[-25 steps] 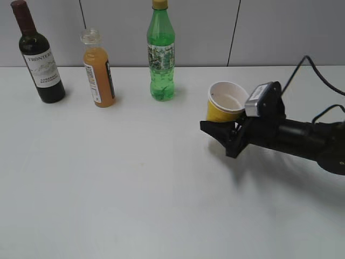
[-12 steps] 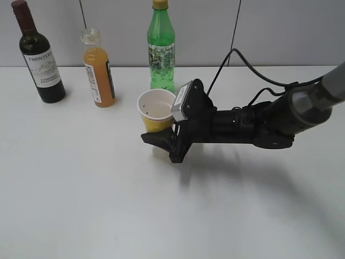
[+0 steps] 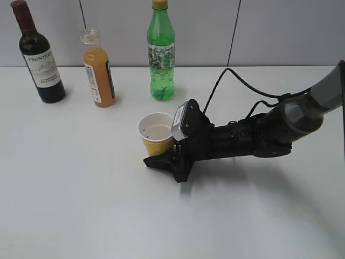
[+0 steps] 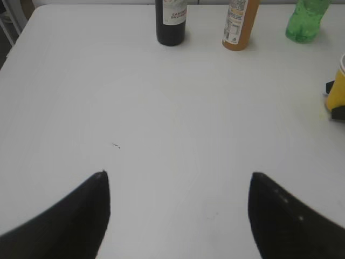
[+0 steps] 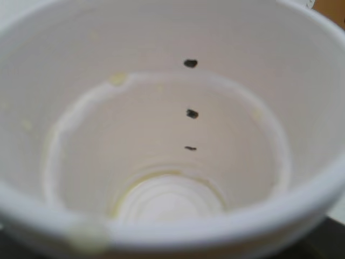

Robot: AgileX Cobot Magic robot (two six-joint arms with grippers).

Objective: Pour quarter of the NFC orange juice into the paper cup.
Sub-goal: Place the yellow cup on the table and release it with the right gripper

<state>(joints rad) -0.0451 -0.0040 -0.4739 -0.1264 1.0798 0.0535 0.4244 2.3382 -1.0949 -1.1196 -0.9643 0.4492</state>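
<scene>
Filling nearly the whole right wrist view, the paper cup (image 5: pixel 167 135) shows only its white inside, three dark specks on the far wall and a yellowish stain at the bottom; its yellow outside is cut off there. From the exterior camera the right gripper (image 3: pixel 164 160) is clamped on the cup's lower wall, though the fingertips are partly hidden behind it. The cup stands upright, mouth up, its long axis vertical, in front of and to the right of the NFC orange juice (image 3: pixel 98 70). That bottle stands upright, neck up and uncapped, well apart from the cup. A dark wine bottle (image 3: pixel 38 54) stands left of the juice, a green bottle (image 3: pixel 160 51) to its right. The left gripper (image 4: pixel 178 216) hangs over bare table (image 4: pixel 161 118), fingers spread wide, gripping nothing; only the cup's edge shows at that view's right border.
</scene>
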